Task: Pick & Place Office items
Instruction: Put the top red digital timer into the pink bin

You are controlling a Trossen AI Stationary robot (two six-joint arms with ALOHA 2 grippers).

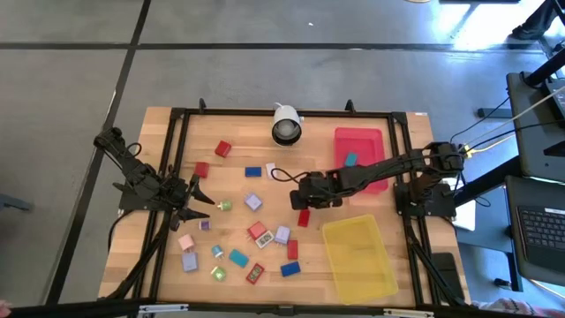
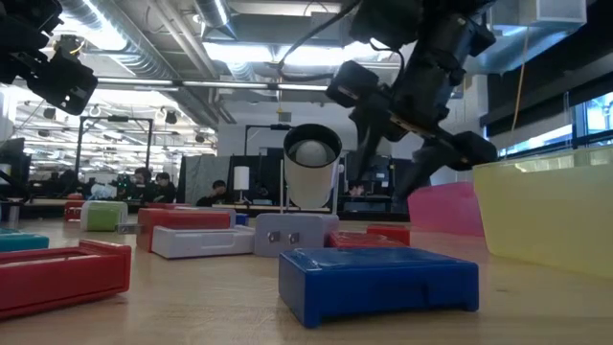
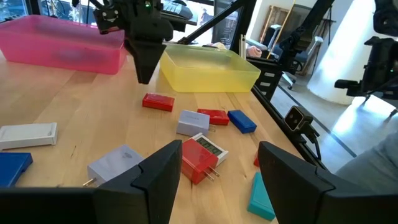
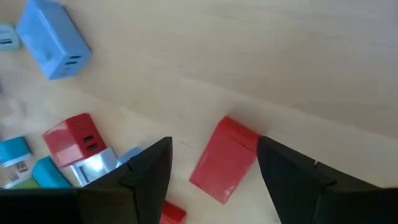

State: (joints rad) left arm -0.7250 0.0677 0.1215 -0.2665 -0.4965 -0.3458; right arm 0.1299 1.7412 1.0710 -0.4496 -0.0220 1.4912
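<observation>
Several small office blocks in red, blue, teal, lilac and pink lie flat on the wooden table point(image 1: 238, 168), most between the two arms. My right gripper point(image 1: 303, 200) hangs open over a red block point(image 4: 224, 159), its fingers standing above and on either side of the block without touching it. The same red block point(image 1: 304, 217) lies flat near the table's middle. My left gripper point(image 1: 201, 201) is open at the table's left, above the table. It faces a labelled red block point(image 3: 200, 155) and a lilac block point(image 3: 117, 164).
A red tray point(image 1: 340, 137) with a teal block point(image 1: 351, 160) inside sits far right, and a yellow tray point(image 1: 328, 231) near right. A white round camera point(image 1: 285, 124) stands at the far edge. A blue block point(image 2: 378, 278) lies close to the low camera.
</observation>
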